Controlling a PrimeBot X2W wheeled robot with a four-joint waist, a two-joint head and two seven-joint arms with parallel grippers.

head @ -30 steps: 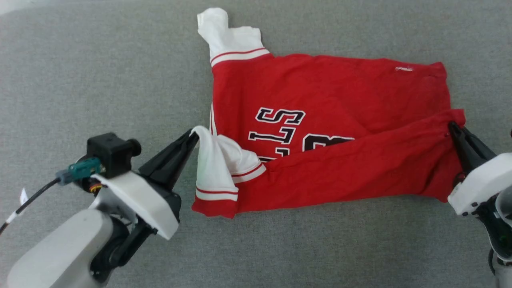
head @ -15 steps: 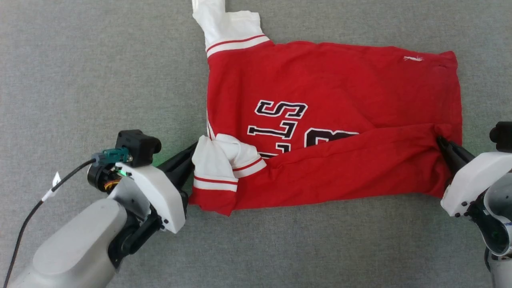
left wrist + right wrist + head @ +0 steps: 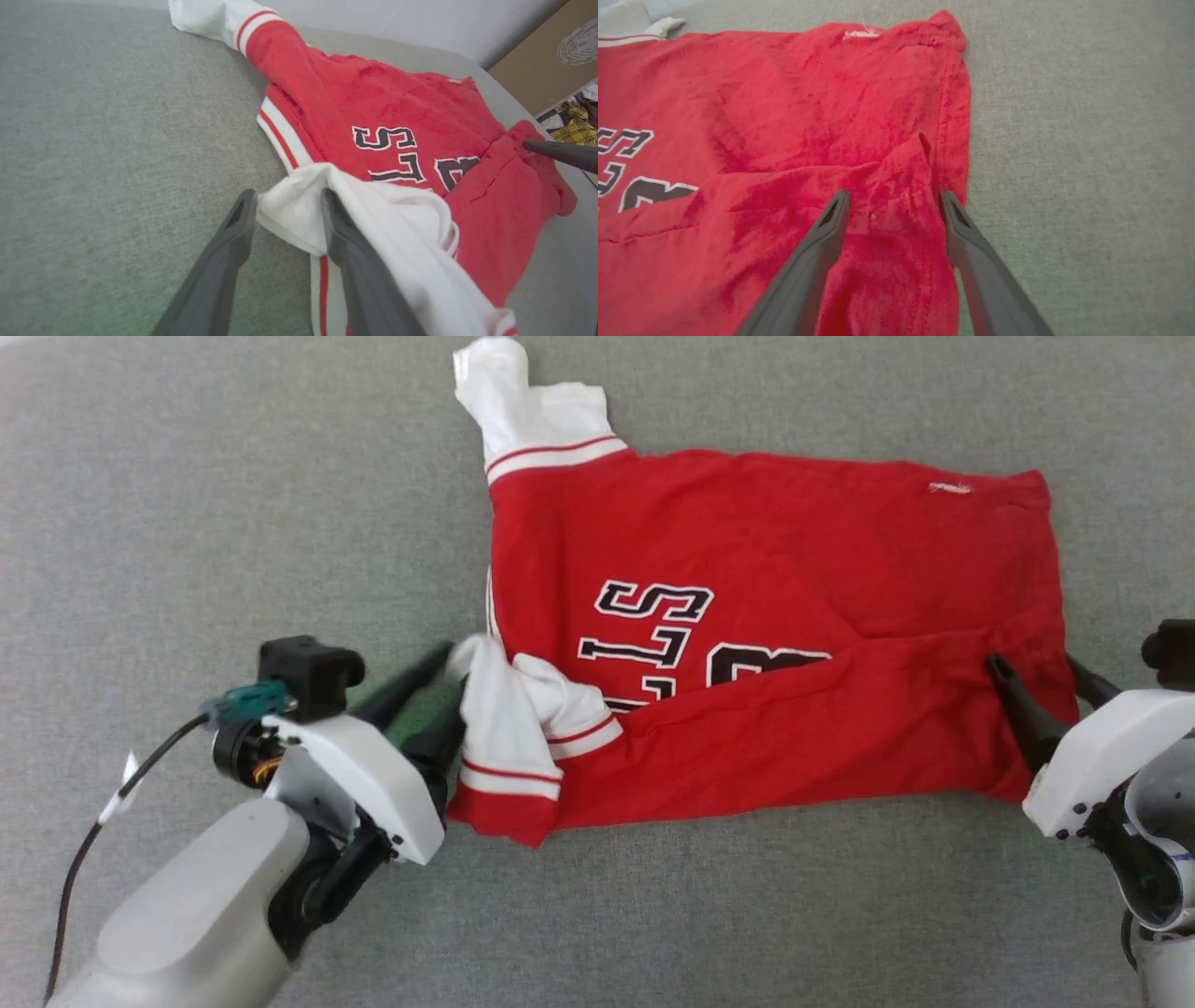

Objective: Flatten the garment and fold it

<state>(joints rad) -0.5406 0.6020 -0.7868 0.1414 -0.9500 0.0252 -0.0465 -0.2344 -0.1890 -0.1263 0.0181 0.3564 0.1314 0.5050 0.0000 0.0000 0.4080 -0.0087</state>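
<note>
The garment (image 3: 747, 551), a red jersey T-shirt with white sleeves and black block letters, lies on the grey surface with its near edge folded up over part of the lettering. My left gripper (image 3: 453, 668) is open at the garment's left end, and the bunched white sleeve (image 3: 289, 219) sits loosely between its fingers (image 3: 236, 233). My right gripper (image 3: 1034, 665) is open at the right end, its fingers (image 3: 831, 224) straddling a raised red hem corner (image 3: 896, 186). The far sleeve (image 3: 523, 411) lies crumpled at the top. One finger of the right gripper (image 3: 560, 155) also shows in the left wrist view.
The grey fabric surface (image 3: 233, 504) stretches wide on every side of the garment. Beyond its far edge, the left wrist view has a brown cardboard panel (image 3: 551, 51) and some yellow plaid cloth (image 3: 577, 128). A black cable (image 3: 84, 849) trails from my left wrist.
Both grippers have gone from shut to open, letting go of the sleeve and the hem corner. The folded edge now rests on the garment. The head view has shifted slightly.
</note>
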